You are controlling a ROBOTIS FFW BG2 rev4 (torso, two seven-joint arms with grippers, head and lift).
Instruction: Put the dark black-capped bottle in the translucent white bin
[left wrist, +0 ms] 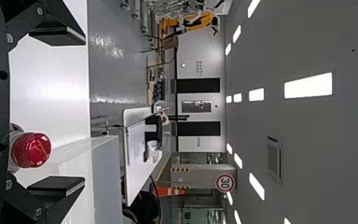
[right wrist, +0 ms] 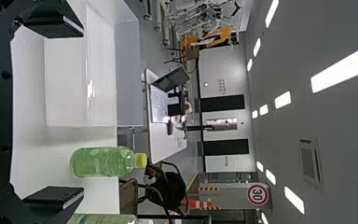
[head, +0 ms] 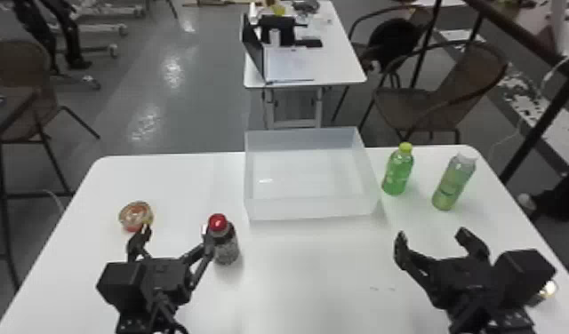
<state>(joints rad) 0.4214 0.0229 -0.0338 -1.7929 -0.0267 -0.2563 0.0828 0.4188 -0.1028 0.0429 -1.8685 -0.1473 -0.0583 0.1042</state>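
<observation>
Head view first: we see the white worktop [head: 306,284] spread before both arms, with a smaller white table [head: 346,69] beyond it, bearing an open laptop [head: 288,64]. On our worktop, at its far edge near the middle, sits the translucent white bin [head: 314,209]. The left gripper [head: 174,235] and the right gripper [head: 434,237] are both over the near part of the worktop, each with its jaws well apart. To the bin's right stand two bottles: a pale green one with a white cap [head: 452,183], and, closer to the bin, a bright green bottle [head: 396,174] with a yellow-green cap. Our dark bottle [head: 226,249] stands upright on the worktop, outside the bin, near its front left corner; its cap [head: 218,222] looks red to us. In the left wrist view that cap shows between the open jaws; whether either touches the bottle, we cannot tell. Smallest is a round clear tub [head: 135,215], near the left gripper's left jaw.
</observation>
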